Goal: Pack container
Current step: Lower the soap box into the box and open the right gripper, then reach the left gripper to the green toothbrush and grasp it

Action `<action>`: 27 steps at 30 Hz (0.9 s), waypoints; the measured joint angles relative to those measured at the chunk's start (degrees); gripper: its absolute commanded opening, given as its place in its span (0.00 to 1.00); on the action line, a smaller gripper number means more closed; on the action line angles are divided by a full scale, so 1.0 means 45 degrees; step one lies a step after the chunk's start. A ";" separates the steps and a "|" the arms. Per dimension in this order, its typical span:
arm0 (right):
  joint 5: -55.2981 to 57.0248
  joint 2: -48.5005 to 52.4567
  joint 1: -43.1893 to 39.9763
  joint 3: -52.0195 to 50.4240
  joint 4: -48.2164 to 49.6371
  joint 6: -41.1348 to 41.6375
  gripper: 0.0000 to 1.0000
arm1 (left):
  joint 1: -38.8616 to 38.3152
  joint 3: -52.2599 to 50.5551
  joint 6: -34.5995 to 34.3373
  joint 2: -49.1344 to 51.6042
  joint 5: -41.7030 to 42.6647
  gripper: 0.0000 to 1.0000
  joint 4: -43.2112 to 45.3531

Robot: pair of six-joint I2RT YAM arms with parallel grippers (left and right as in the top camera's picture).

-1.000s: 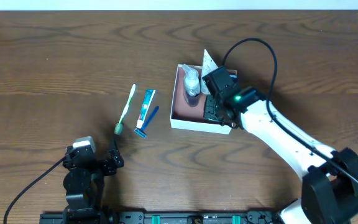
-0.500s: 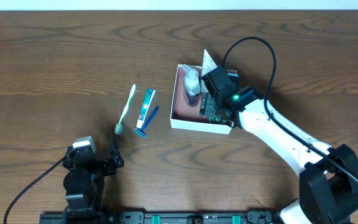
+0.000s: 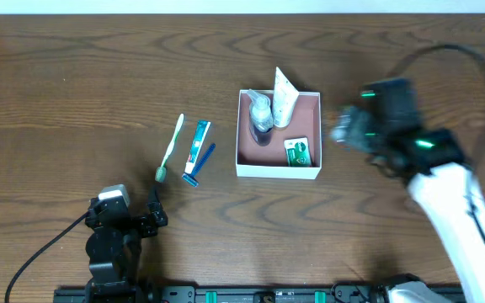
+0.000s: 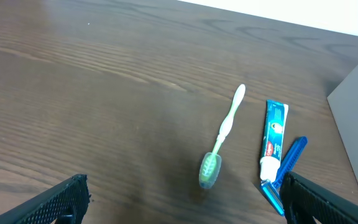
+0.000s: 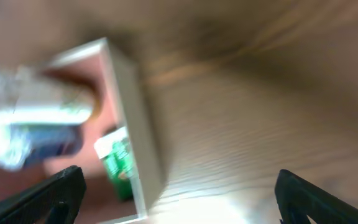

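Note:
The container (image 3: 313, 172) is a square white box with a pinkish-brown inside, at the table's middle. In it are a clear bottle (image 3: 261, 112), a white tube (image 3: 284, 97) and a green packet (image 3: 297, 152). The container's wall (image 5: 132, 118) and the packet (image 5: 119, 163) show blurred in the right wrist view. My right gripper (image 3: 343, 130) is open and empty, just right of the container. A green-white toothbrush (image 3: 171, 147), a toothpaste tube (image 3: 198, 141) and a blue razor (image 3: 199, 166) lie left of the container. My left gripper (image 4: 185, 208) is open and empty, near the toothbrush (image 4: 222, 137).
The left arm's base (image 3: 112, 231) sits at the front left edge. The toothpaste tube (image 4: 275, 138) and razor (image 4: 284, 171) lie side by side, close to the container's left wall (image 4: 356, 118). Bare wood lies around them.
My right gripper has pulled up and to the right out of the container, leaving the green packet lying inside. The left arm has not moved.

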 measured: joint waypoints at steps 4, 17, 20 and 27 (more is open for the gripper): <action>-0.0029 -0.0801 -0.2225 0.0010 -0.0617 -0.0559 0.99 | 0.0000 0.0000 0.0000 0.0000 0.0000 0.98 0.0000; -0.0544 -0.0816 -0.4012 0.0010 -0.0923 -0.0937 0.99 | 0.0000 -0.0010 -0.1166 0.0000 0.0151 0.98 0.0141; -0.0593 -0.0816 -0.4012 0.0010 -0.0928 -0.0967 0.99 | 0.0000 -0.0005 -0.1477 0.0058 0.0384 0.98 0.0112; -0.0617 -0.0811 -0.4012 0.0010 -0.0937 -0.1005 0.99 | 0.0000 0.2307 -0.1656 0.3619 0.0602 0.98 -0.1200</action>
